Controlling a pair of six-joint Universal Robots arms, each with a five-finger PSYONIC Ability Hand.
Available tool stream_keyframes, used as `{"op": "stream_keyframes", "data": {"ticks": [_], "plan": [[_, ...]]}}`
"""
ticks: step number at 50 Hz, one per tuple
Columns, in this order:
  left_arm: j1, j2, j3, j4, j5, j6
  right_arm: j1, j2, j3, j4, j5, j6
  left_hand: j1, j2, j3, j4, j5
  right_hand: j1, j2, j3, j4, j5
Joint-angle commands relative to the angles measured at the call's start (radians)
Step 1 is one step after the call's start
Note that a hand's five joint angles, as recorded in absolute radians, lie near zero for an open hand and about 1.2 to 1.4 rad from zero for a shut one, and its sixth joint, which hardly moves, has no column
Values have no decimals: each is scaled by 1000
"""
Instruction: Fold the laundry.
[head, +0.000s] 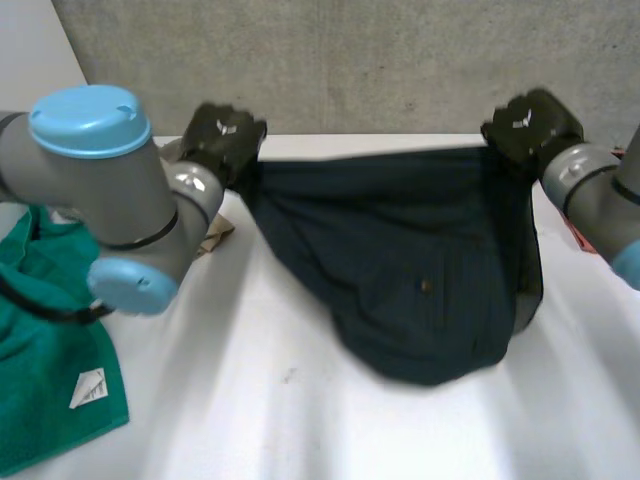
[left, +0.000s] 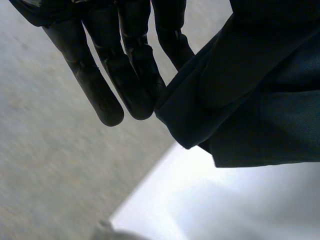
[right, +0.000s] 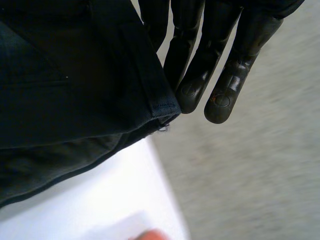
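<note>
White surface (head: 290, 430), seen from above. A crumpled green cloth (head: 50, 370) with a white tag (head: 88, 388) lies at its left near edge. A dark garment (head: 400, 270) hangs with its lower, rounded part above the middle-right of the surface, upper edge raised. A tan item (head: 215, 236), kind unclear, lies partly hidden behind the left arm

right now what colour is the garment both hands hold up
Dark navy garment, clearest in the head view.
</note>
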Motion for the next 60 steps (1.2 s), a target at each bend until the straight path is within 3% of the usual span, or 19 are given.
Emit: {"op": "stream_keyframes", "data": {"ticks": [1,3,6,11,18,22,31,40,45,47,48,49,55,60], "plan": [[2,-41,196,309,-5,-4,30,13,-45,-465,3,44,303,208,211,198,251,453,227,221,209,242],[-3,-15,201,432,-11,-4,33,5,-73,-583,9,89,303,208,211,198,251,453,227,221,209,242],[-16,28,181,513,-14,-4,33,-12,-114,-603,11,145,303,208,211,198,251,453,227,221,209,242],[-27,86,40,483,-11,-7,33,-25,-128,-505,5,196,303,208,211,198,251,453,227,221,209,242],[-64,200,-295,386,-11,-17,33,-91,-67,-187,-15,198,303,208,211,198,251,453,227,221,209,242],[-79,249,-474,322,-12,-24,19,-104,-7,26,-67,187,303,208,211,198,251,453,227,221,209,242],[-133,292,-608,167,-11,-101,-13,-61,17,344,-69,137,303,208,211,198,251,453,227,221,209,242],[-128,193,-560,148,-9,-161,2,115,-4,234,-49,133,303,208,211,198,251,453,227,221,209,242],[-121,87,-473,140,-14,-164,24,237,-27,55,46,132,303,208,211,198,251,417,190,184,172,205],[-116,73,-451,140,-14,-164,28,249,-30,-14,83,132,303,208,211,198,251,-74,-301,-307,-319,-286],[-111,64,-435,140,-14,-164,31,246,-29,-81,122,135,303,208,211,198,251,-600,-826,-833,-845,-812],[-108,61,-427,140,-14,-164,33,242,-26,-111,138,136,303,208,211,198,251,-768,-995,-1001,-1013,-980],[-85,56,-392,143,-14,-164,33,108,49,-191,166,173,303,208,211,198,251,-768,-995,-1001,-1013,-980],[-81,44,-353,145,-14,-164,22,-89,181,-142,79,245,303,208,211,198,251,-768,-995,-1001,-1013,-980]]}}
